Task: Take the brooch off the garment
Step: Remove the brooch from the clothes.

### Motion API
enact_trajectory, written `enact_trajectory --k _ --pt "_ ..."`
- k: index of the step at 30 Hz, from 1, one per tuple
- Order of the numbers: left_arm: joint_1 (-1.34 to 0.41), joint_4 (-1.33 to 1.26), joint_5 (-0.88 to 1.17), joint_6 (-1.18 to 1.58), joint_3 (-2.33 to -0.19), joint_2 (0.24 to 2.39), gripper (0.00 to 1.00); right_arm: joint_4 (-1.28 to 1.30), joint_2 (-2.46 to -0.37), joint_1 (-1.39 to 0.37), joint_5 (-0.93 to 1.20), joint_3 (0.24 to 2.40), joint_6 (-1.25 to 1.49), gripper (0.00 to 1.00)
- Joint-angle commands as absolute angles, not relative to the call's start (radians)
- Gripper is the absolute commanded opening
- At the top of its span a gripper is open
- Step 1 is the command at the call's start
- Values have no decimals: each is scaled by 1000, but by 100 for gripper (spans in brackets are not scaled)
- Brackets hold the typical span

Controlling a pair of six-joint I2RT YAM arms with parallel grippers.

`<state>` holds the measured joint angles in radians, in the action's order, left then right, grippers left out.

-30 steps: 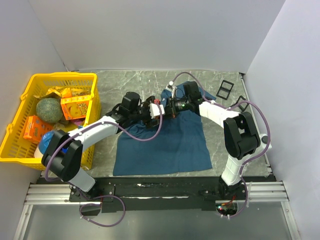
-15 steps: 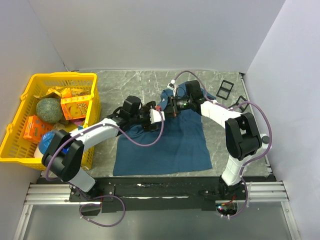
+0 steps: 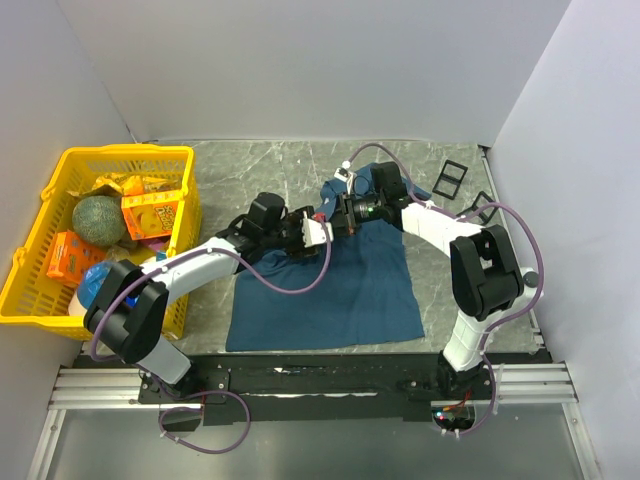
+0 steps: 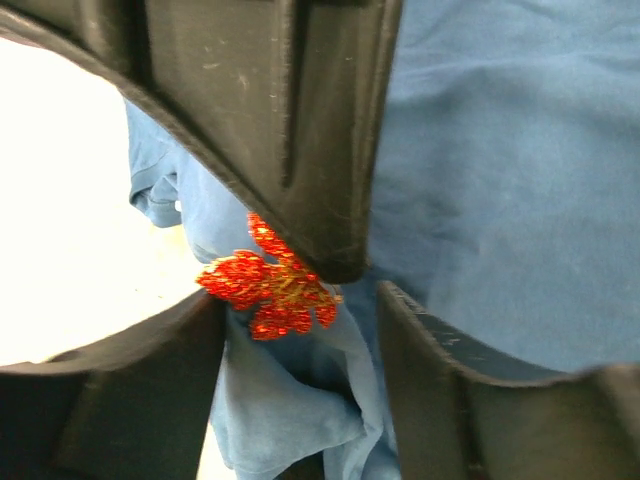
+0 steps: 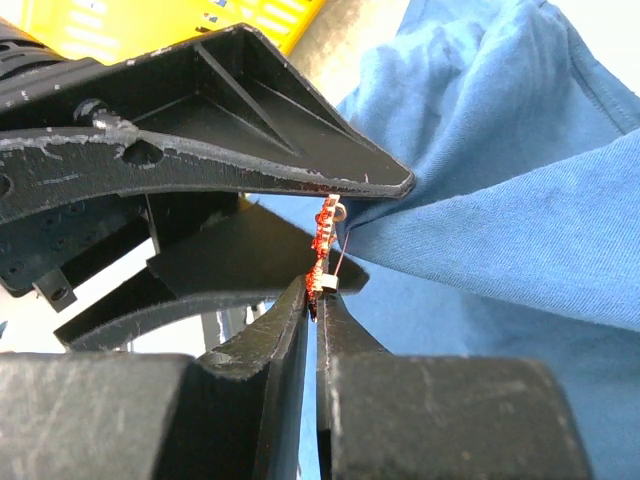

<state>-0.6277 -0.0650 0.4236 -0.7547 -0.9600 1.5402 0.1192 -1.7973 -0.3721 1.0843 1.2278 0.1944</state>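
Red brooch (image 4: 270,295): pinned on raised fold of shirt (image 3: 340,290), mid worktop (image 3: 250,170) toward far edge. State, right gripper (image 5: 316,288): pressed together on brooch rim, brooch edge-on, in line with fingertips. State, left gripper (image 4: 300,305): spread, jaws astride brooch and fold.

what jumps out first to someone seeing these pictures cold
The sparkly red beaded brooch, pinned on the dark teal-blue cloth T-shirt mid-table, grabs the eye. Both grippers meet there: the right gripper is shut on its lower edge, and the left gripper stands open around it. The bright yellow plastic basket of groceries sits at the table's left.
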Motion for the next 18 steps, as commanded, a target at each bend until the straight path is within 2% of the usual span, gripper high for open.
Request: enact_trajectory --k 1,5,15,18 --pt "-653 -101 417 -749 -991 1539 59 67 -1726 -368 1126 1227 207 0" --pt "-658 -115 397 -733 -991 1539 59 60 -1724 -370 1137 1224 218 0" --pt "-660 -118 393 -701 -1008 1548 45 58 -1724 -368 1141 1223 218 0" --pt "-660 -103 409 -699 -1012 1551 45 64 -1727 -368 1141 1226 213 0"
